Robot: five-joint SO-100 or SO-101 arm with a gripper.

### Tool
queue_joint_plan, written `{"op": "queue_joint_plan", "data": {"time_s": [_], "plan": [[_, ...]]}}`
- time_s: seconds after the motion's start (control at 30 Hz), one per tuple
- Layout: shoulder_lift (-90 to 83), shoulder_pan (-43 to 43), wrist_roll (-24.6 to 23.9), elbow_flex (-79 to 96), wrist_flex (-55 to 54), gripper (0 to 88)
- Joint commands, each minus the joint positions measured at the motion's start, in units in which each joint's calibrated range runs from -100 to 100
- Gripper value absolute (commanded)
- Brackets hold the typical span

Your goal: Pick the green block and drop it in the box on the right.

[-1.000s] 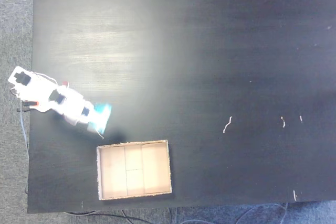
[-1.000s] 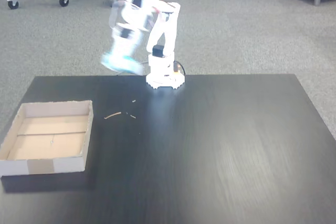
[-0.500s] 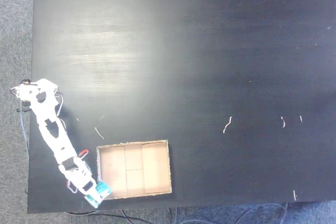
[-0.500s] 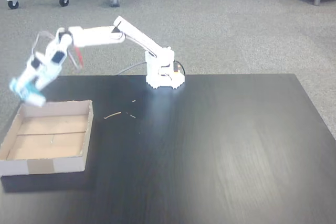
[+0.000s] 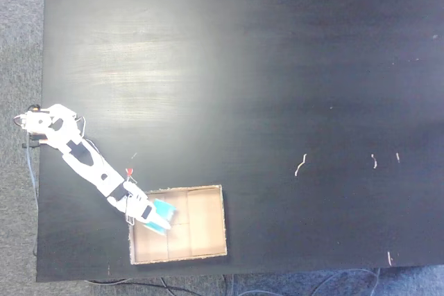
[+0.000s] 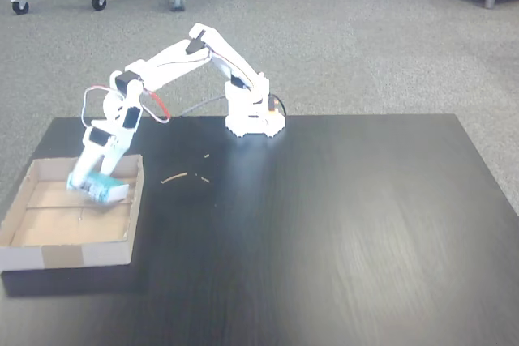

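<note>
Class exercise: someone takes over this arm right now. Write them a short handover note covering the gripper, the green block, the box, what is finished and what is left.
Gripper: shut on the green block, as far as the blur allows.
Position: over the box, inside its near-arm corner, low above the floor in a fixed view.
Box: at the table edge, otherwise empty.
Done: block picked and carried over the box.
Left: open the jaws to drop it, then pull the arm back.

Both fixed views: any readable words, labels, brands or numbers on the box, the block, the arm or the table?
None can be read.
The box: plain cardboard, no print.
The green block: blurred, no marking visible.
The gripper and the white arm: no legible label.
The table: bare dark wood.
</note>
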Motion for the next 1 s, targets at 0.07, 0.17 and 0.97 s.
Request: {"op": "queue_joint_plan", "data": {"time_s": [0.07,0.17,0.97], "plan": [[-8.75,0.32,-0.68,3.49,-1.12,62.1],[-29.66,-0.14,-3.47,14.64,-1.12,63.5],[-133.56,-43.12,-9.52,124.61,-4.43,0.1]]}}
